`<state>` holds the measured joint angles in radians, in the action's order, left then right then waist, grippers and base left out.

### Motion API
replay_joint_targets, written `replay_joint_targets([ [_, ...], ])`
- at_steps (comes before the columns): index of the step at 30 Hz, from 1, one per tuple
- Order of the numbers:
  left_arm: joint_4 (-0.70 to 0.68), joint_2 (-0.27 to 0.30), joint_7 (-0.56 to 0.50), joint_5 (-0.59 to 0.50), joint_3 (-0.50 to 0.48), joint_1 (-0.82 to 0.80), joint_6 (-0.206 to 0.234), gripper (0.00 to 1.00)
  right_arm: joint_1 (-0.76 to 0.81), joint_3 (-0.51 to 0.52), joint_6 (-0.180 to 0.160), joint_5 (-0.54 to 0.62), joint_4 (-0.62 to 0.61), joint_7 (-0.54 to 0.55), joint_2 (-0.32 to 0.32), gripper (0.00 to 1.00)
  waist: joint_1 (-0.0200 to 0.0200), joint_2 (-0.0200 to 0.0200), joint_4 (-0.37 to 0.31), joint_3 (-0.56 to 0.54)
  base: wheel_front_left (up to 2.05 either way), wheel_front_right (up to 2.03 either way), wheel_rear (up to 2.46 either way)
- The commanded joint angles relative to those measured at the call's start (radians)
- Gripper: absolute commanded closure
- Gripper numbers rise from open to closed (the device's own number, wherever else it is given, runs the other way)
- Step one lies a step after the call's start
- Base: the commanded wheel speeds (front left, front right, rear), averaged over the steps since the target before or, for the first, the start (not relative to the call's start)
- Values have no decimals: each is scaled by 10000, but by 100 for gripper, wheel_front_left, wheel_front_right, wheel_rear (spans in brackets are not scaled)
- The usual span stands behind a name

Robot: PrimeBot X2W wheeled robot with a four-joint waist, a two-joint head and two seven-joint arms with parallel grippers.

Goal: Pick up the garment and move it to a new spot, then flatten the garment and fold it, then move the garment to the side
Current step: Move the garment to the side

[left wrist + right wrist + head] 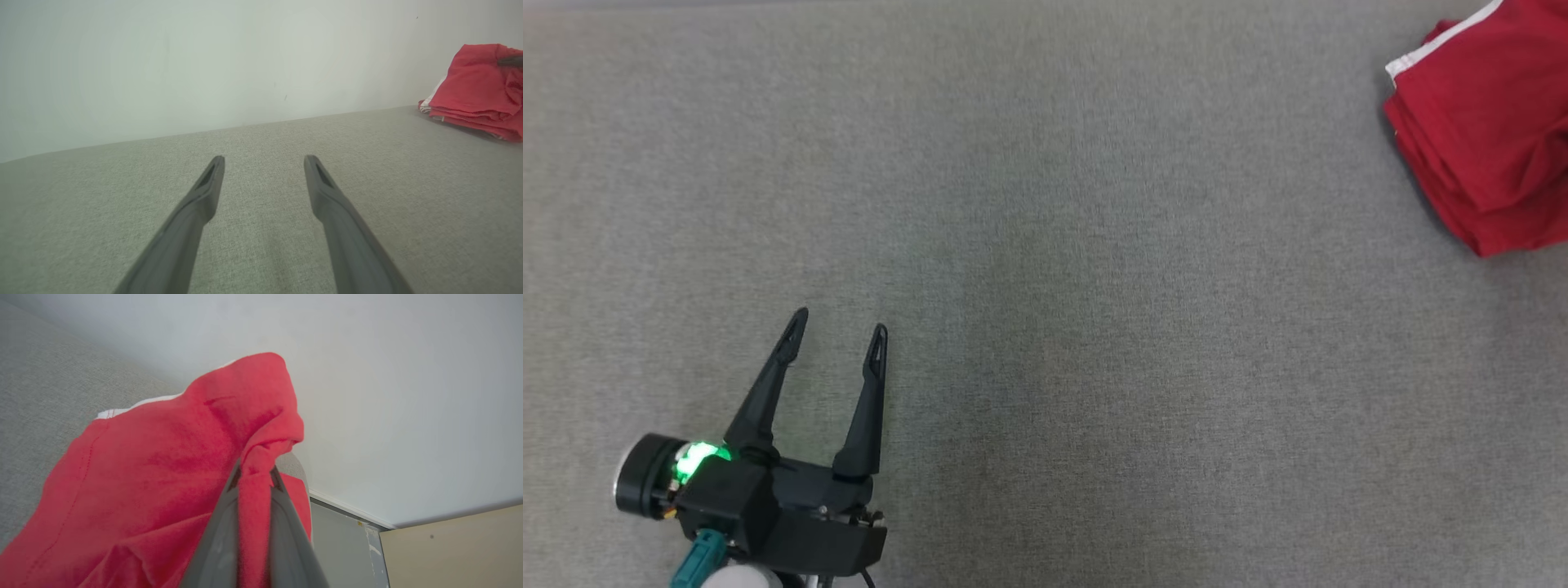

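Right gripper (253,475) is closed tight on a raised ridge of the red garment (163,465), cloth pinched between its two fingers; the right wrist view shows this grip close up. Left gripper (840,322) sits at the lower left of the head view, fingers spread wide with nothing between them, over the grey fabric surface (1094,286). That view puts the garment at the far upper right, cut by the frame, with white trim (1437,45) along one edge. The left wrist view adds its stacked folded layers, lying on the surface before a pale wall (204,61).
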<state>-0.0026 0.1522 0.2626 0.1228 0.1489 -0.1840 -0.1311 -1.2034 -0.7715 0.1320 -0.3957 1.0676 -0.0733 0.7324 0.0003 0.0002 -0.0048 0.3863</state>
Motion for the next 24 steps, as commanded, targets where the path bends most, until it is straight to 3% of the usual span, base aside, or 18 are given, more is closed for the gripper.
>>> replay_joint_targets([
  [1,-152,83,27,-50,15,-145,12,0,-225,-109,-19,-64,3,-29,116,100,-3,-2,-177,601,0,0,0],
  [14,-1174,366,27,-200,-161,-302,12,0,-1151,-568,-19,-279,471,-247,898,100,-3,-2,-483,1388,0,0,0],
  [24,-1362,474,27,-166,-252,-350,12,0,-1436,-514,-19,-139,950,-265,709,100,-3,-2,-583,1730,0,0,0],
])
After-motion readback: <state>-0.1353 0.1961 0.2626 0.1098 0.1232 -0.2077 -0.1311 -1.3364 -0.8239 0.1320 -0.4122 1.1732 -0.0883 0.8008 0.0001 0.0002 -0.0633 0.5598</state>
